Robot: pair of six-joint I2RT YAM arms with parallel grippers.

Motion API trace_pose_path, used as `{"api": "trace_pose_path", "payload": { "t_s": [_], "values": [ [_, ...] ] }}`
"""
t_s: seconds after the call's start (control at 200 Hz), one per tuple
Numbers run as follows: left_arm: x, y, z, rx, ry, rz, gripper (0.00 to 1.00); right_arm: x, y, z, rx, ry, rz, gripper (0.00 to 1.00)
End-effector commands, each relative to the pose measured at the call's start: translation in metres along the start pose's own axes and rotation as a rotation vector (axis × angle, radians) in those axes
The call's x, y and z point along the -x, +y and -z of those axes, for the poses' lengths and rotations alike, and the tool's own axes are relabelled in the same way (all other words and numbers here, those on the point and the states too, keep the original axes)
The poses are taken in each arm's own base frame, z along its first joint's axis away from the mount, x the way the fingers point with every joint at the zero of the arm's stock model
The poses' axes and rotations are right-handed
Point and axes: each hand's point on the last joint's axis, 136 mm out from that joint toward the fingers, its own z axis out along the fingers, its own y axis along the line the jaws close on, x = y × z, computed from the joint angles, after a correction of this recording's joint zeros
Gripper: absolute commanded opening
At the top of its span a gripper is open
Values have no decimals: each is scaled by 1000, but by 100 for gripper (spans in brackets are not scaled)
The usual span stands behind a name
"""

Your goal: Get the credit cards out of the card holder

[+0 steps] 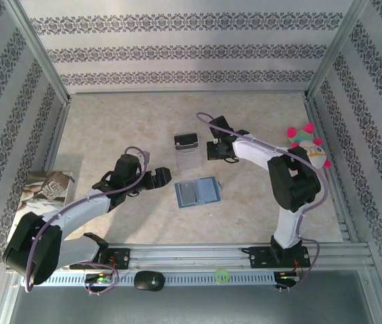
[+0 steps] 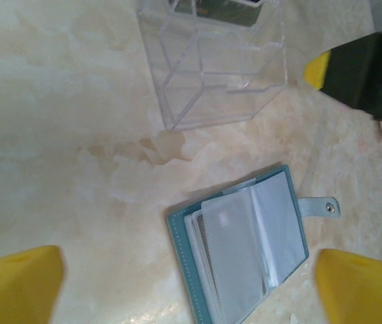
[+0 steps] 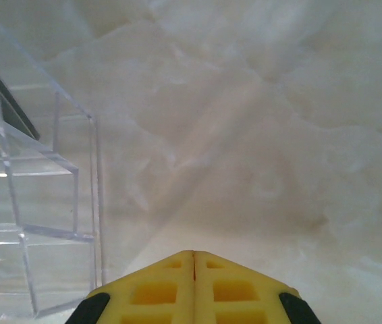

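Left gripper [image 1: 167, 178] is hanging wide open just beside the teal card holder [image 1: 198, 192], which is lying open and flat. Right gripper [image 3: 194, 277] is sitting clenched and empty by the clear stand [image 1: 188, 154]. Light, floppy and slick-sleeved, the holder is likely wanting a pin at its stiffer cover edge.

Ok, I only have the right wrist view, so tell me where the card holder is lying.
Observer: The card holder lies open on the table, sleeves up, nearer the arm bases than the clear stand.
Operator: Now give me the left gripper.
Observer: The left gripper is wide open and empty, just left of the holder in the top view.
Operator: Tell me which way the holder's tab points.
Observer: The snap tab is undone and sticks out on the side toward the right arm.
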Motion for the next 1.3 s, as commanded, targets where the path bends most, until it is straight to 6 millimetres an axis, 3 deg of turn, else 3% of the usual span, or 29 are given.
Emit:
{"api": "trace_pose_path", "payload": {
  "t_s": [0.0,0.285,0.575,0.729,0.844,1.004,1.189,1.294],
  "values": [
    [7,2,7,2,-46,5,100,9,8,-11,-5,-4,46,2],
    [6,8,21,16,-98,19,100,2,31,-20,39,16,94,2],
    [4,10,22,21,-101,19,100,-11,60,-4,86,-13,144,2],
    [3,11,23,22,-100,20,100,-4,46,20,31,-79,109,8],
    [-1,8,18,-13,-81,17,100,-4,40,53,45,-139,89,24],
    [-13,6,1,-43,-25,30,84,-44,51,78,72,-85,169,37],
    [-27,7,-14,36,6,-23,84,-109,89,83,146,-2,366,44],
    [-28,18,-15,83,-4,-6,82,-131,101,74,117,21,450,45]
  ]
}}
